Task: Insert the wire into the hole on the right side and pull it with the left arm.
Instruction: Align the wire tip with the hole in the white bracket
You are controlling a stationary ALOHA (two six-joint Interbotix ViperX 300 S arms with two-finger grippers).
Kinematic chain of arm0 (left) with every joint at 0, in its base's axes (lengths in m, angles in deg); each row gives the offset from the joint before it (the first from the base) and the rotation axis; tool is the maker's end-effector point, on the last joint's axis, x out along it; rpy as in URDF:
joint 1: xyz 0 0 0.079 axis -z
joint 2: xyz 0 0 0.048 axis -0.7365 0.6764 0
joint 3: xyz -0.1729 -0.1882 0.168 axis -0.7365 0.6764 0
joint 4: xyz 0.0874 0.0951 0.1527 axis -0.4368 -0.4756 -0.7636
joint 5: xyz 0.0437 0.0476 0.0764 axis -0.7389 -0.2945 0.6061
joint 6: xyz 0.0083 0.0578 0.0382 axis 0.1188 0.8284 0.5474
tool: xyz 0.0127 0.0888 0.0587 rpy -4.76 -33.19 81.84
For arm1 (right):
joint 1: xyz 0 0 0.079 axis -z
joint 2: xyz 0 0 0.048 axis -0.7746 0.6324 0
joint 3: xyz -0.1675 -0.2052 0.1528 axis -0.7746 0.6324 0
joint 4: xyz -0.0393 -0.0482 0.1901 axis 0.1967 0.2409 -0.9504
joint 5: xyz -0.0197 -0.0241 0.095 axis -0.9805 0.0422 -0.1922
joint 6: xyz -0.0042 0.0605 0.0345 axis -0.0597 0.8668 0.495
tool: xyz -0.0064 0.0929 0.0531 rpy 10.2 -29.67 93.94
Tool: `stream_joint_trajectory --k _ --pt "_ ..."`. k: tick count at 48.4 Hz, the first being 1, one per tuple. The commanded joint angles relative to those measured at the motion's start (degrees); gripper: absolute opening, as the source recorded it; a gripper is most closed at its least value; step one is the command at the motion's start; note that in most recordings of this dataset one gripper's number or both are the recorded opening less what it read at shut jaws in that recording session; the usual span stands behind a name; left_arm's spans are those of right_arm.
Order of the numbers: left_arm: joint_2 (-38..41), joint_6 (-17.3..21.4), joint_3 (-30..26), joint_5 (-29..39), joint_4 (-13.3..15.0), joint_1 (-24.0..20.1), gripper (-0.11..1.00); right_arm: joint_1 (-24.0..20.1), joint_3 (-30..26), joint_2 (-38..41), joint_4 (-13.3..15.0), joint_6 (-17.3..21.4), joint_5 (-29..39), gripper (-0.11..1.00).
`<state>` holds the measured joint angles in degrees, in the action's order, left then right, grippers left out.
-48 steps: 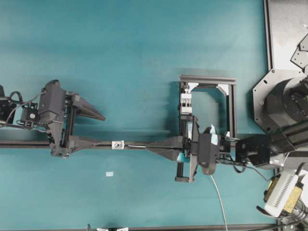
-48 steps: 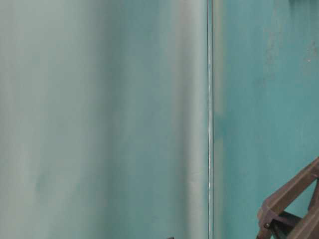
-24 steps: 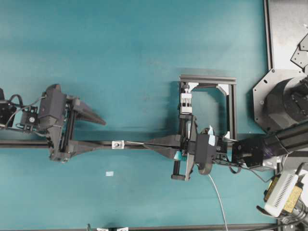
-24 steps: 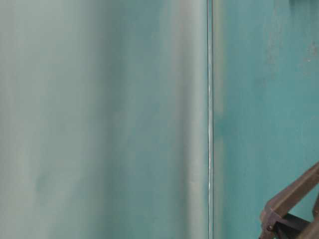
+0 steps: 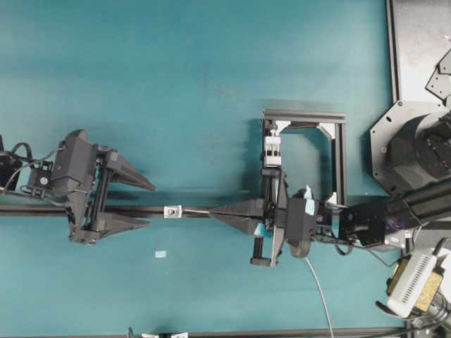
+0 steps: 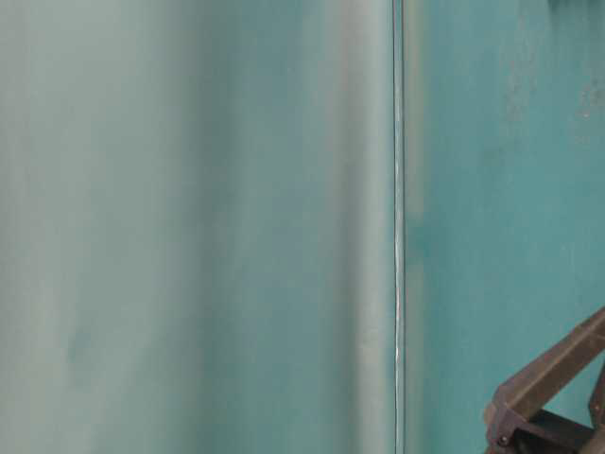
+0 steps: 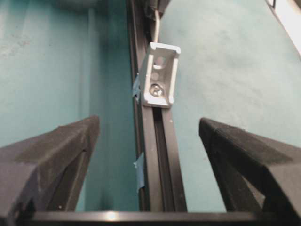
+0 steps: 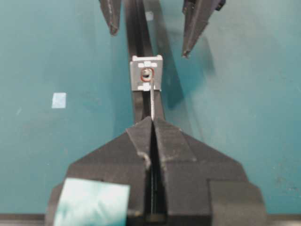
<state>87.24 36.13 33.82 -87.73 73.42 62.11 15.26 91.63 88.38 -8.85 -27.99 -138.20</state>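
1. Whitish wire is pinched in my R gripper, fingers pressed together; its tip sits at the hole in the bracket on the black rail.
2. L gripper hangs w/ fingers spread either side of the rail, just beside the bracket, holding nothing.

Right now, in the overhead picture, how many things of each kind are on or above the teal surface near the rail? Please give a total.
Robot tools: 2 (left tool, right tool)
Black rail: 1
Silver-white bracket: 1
Thin wire: 1
Black frame with white clamp block: 1
Small pale square on the surface: 1
Total: 7
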Motion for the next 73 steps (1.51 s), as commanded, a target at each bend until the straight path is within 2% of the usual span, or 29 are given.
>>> stream_joint_trajectory --k 1,39,55,73 --pt "-1.5 0.2 -0.9 -0.3 -0.1 0.2 0.51 -0.4 -0.7 -0.7 0.7 0.0 -0.7 -0.05" --pt "-1.4 0.3 -1.2 0.0 -0.4 0.2 0.51 -0.3 -1.5 -0.6 0.1 0.0 -0.4 -0.05" --pt "-1.4 0.3 -1.3 0.1 -0.4 0.2 0.51 1.1 -3.3 0.7 0.1 -0.4 3.2 -0.05" --pt "-1.4 0.3 -1.3 0.6 -0.4 0.2 0.51 1.5 -3.4 1.1 -0.7 -1.1 3.4 -0.05"
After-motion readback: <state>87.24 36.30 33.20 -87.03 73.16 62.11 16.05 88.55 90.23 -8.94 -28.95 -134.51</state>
